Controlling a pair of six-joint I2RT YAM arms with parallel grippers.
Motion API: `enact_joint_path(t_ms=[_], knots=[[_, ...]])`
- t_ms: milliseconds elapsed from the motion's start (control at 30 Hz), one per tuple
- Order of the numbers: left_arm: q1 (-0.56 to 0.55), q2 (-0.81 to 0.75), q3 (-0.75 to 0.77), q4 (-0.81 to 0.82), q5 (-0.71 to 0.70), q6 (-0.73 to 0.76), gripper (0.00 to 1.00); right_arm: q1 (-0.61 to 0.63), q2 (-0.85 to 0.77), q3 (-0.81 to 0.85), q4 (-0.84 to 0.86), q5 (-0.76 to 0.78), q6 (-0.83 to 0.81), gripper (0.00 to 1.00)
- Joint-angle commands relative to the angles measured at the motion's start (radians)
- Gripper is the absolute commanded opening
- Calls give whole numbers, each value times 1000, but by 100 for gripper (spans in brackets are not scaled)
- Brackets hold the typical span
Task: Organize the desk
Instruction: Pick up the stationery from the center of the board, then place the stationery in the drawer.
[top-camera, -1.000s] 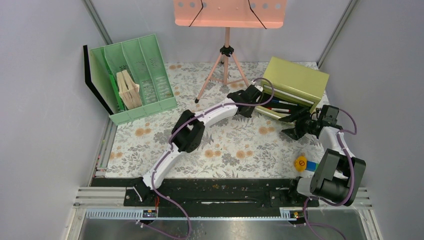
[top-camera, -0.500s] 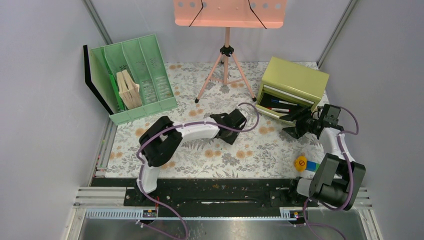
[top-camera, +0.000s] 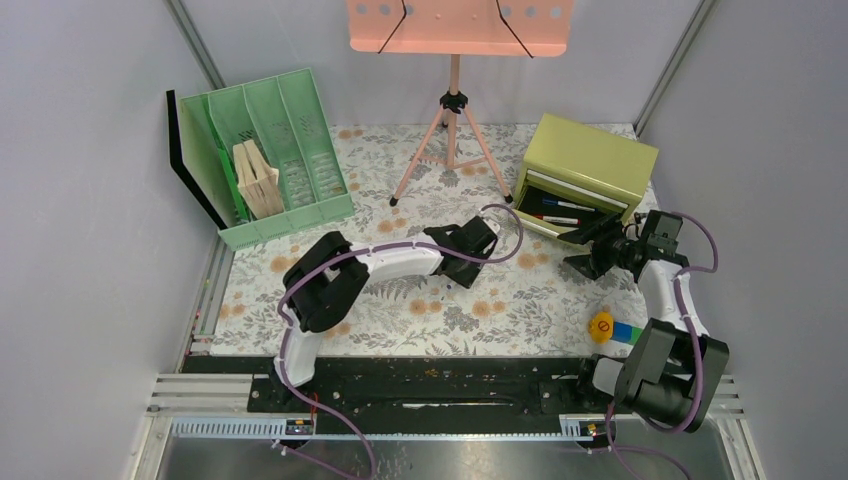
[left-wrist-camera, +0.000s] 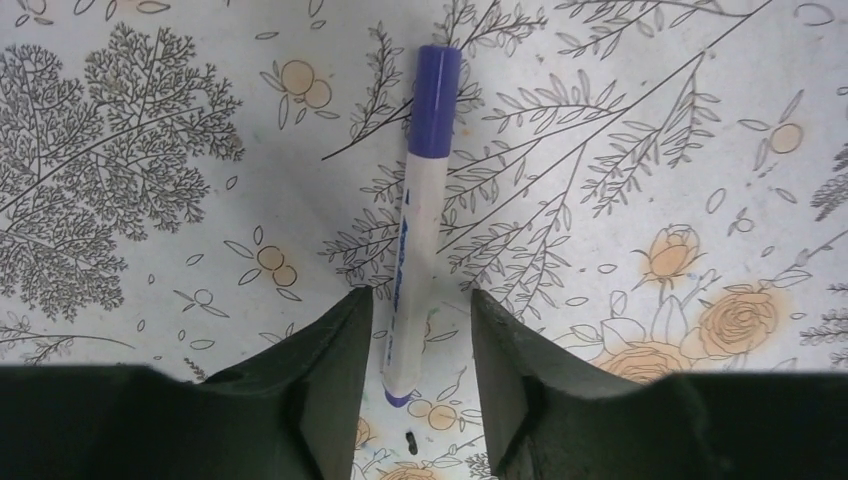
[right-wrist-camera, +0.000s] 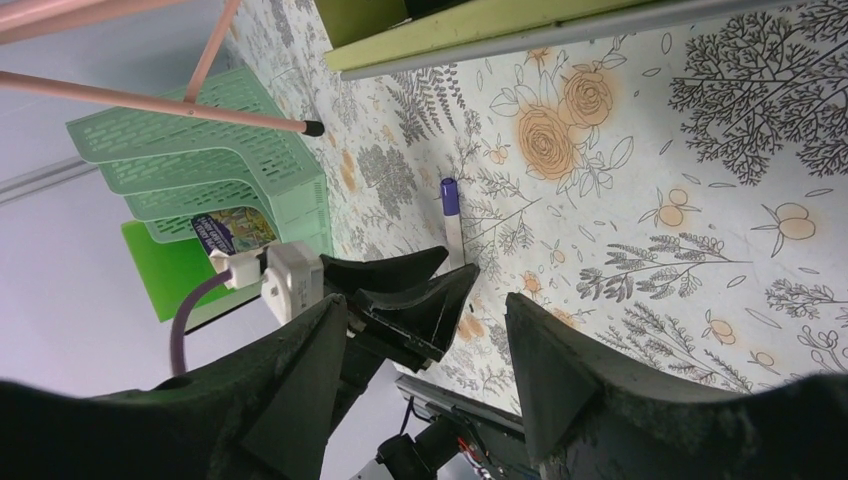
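The desk (top-camera: 440, 300) has a floral print. A white marker with a purple cap (left-wrist-camera: 420, 200) lies flat on it. My left gripper (left-wrist-camera: 420, 295) is open, low over the desk, with its fingers either side of the marker's rear end and a gap on each side. In the top view it (top-camera: 472, 262) sits mid-desk. My right gripper (top-camera: 586, 250) is open and empty in front of the yellow-green drawer unit (top-camera: 590, 160), whose drawer (top-camera: 560, 212) is open and holds several markers. The right wrist view shows the marker (right-wrist-camera: 452, 222) and the left fingers (right-wrist-camera: 420, 285).
A green file tray (top-camera: 280, 150) with books stands at the back left, with a black board (top-camera: 190, 160) behind it. A pink music stand's tripod (top-camera: 452, 130) stands at the back middle. A yellow and blue object (top-camera: 610, 328) lies by the right arm's base.
My left arm has pulled back from the open drawer to the middle of the desk and folded its elbow; it has barely moved in the last half second. The right gripper stays put.
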Motion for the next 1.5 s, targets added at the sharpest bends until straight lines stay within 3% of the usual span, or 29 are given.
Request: enact_joint_path(t_ms=[0, 200, 267, 300, 733, 900, 1067, 1267, 1467], knots=[[0, 28, -1, -12, 47, 26, 39, -4, -52, -8, -40, -28, -33, 73], [0, -19, -69, -8, 62, -4, 17, -4, -92, -33, -90, -9, -79, 87], [0, -41, -73, -30, 53, -11, 13, -3, -97, -44, -88, -13, -82, 98], [0, -54, -72, -48, 51, -13, 12, -2, -101, -47, -82, -16, -86, 99], [3, -374, -114, -45, 76, -104, 3, 43, -87, 19, -85, -19, -102, 99], [33, -480, -118, -11, 218, -185, 4, 102, -27, 105, -85, -21, -99, 99], [107, -571, -185, 96, 378, -291, 5, 209, 3, 206, -28, -58, -55, 99], [184, -634, -260, 196, 475, -425, 6, 348, 50, 292, 68, -128, -33, 99], [195, -657, -275, 233, 519, -463, 8, 482, 98, 329, 160, -153, 32, 88]])
